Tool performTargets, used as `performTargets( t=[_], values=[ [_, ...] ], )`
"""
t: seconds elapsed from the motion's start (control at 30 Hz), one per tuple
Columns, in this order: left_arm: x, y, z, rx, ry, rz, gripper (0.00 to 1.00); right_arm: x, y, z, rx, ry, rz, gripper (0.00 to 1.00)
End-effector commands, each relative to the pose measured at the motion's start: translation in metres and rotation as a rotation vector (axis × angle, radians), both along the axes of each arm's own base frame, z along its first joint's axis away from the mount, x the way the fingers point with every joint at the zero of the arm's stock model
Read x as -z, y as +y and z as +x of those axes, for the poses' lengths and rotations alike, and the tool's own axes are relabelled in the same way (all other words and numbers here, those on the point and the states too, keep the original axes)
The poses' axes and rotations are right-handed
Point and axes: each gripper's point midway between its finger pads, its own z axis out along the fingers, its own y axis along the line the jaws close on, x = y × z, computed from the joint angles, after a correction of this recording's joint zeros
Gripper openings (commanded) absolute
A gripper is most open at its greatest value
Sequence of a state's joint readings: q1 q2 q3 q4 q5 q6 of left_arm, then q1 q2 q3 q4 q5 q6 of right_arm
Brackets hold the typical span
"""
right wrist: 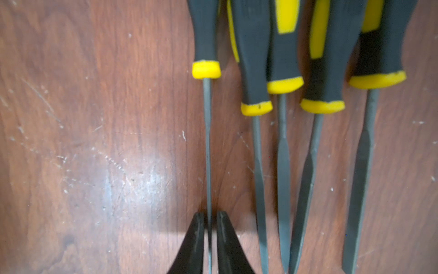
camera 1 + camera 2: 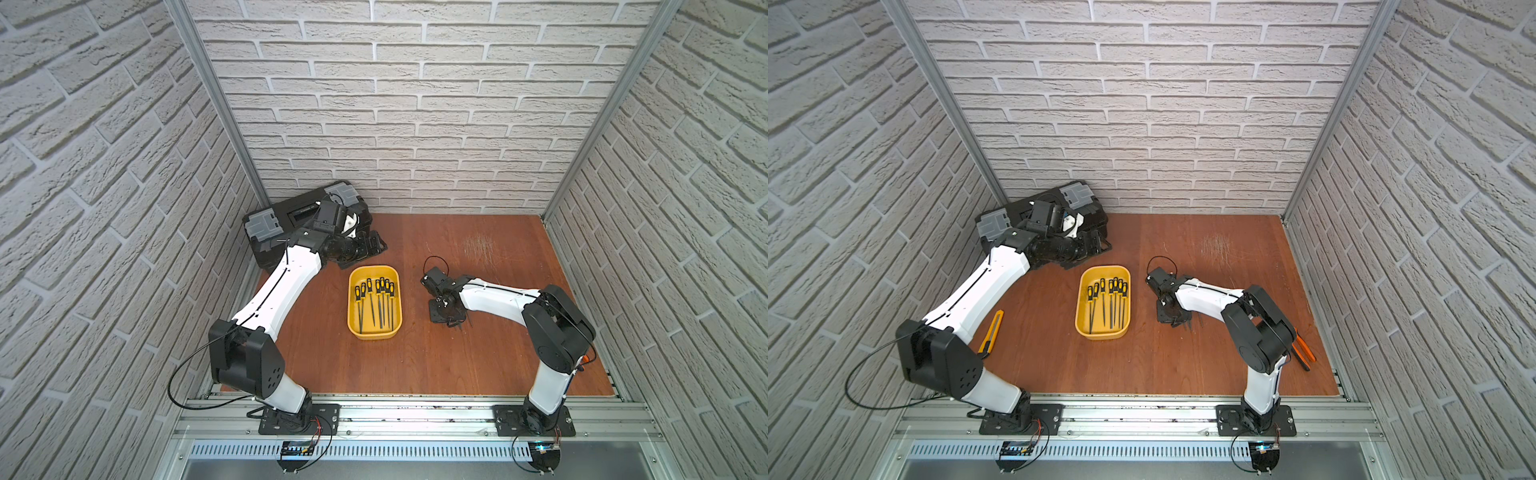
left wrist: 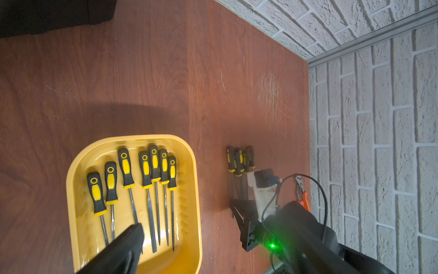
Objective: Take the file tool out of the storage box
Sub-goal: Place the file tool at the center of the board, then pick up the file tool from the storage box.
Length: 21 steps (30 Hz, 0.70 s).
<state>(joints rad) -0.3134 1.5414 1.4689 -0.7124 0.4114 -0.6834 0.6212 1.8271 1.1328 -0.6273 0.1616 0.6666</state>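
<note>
The yellow storage box [image 2: 374,335] [image 2: 1103,336] [image 3: 132,138] sits mid-table with several black-and-yellow file tools [image 2: 376,297] [image 3: 147,170] lying side by side in it. To its right, several more files [image 3: 239,159] lie on the wood under my right gripper [image 2: 453,322] [image 2: 1181,322]. In the right wrist view the right gripper [image 1: 210,215] straddles the thin shaft of the outermost file [image 1: 207,142], with a narrow gap showing on each side. My left gripper [image 2: 370,245] [image 2: 1096,247] hangs open and empty behind the box. Both of its fingers [image 3: 128,246] show in the left wrist view.
A black toolbox [image 2: 291,216] with grey latches stands in the back left corner under the left arm. A yellow utility knife [image 2: 992,332] lies by the left arm. Orange-handled pliers [image 2: 1304,349] [image 3: 303,195] lie near the right wall. Brick walls close three sides.
</note>
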Motion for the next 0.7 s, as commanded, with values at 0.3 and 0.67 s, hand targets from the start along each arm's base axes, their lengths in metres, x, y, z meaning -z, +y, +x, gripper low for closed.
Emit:
performTargets(
  t=[0.3, 0.67],
  values=[
    [0.001, 0.006, -0.005, 0.001, -0.004, 0.044, 0.98, -0.022, -0.005, 0.005, -0.019, -0.047, -0.01, 0.25],
    [0.038, 0.001, -0.003, 0.036, 0.051, 0.216, 0.98, -0.106, -0.003, 0.001, -0.11, -0.143, 0.066, 0.37]
  ],
)
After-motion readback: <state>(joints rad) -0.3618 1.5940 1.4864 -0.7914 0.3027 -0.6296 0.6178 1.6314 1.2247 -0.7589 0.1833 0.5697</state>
